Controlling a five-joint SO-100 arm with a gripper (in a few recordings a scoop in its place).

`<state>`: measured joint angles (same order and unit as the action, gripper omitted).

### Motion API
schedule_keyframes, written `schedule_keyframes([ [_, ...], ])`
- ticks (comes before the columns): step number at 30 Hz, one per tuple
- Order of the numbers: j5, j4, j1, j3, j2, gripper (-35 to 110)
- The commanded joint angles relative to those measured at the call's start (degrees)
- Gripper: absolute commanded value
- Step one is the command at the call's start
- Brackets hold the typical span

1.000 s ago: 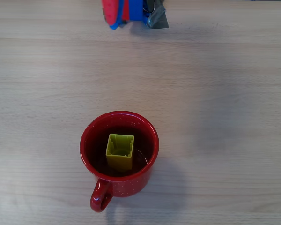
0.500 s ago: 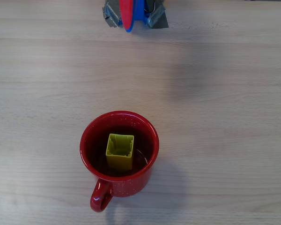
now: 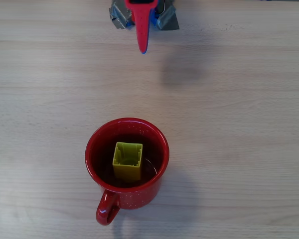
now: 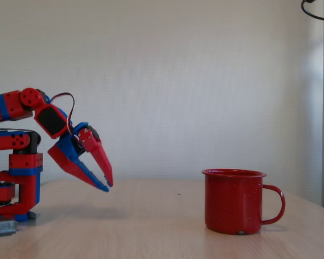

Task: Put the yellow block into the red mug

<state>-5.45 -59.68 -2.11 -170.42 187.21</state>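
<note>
In the overhead view's lower centre, the yellow block [image 3: 127, 160] sits hollow side up inside the red mug [image 3: 96, 149], handle toward the bottom edge. Well apart at the top edge, the gripper [image 4: 107, 184] hangs empty, tips nearly together; its base is cut off

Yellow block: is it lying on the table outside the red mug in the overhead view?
No, the yellow block sits inside the red mug, hollow side up, with the mug's rim all around it.
</note>
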Motion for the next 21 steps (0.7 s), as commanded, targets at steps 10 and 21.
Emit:
schedule_keyframes([
  [10,1.93,-1.32,-2.72,-2.29,2.20,0],
  [21,1.76,-1.32,-2.81,-2.29,2.20,0],
])
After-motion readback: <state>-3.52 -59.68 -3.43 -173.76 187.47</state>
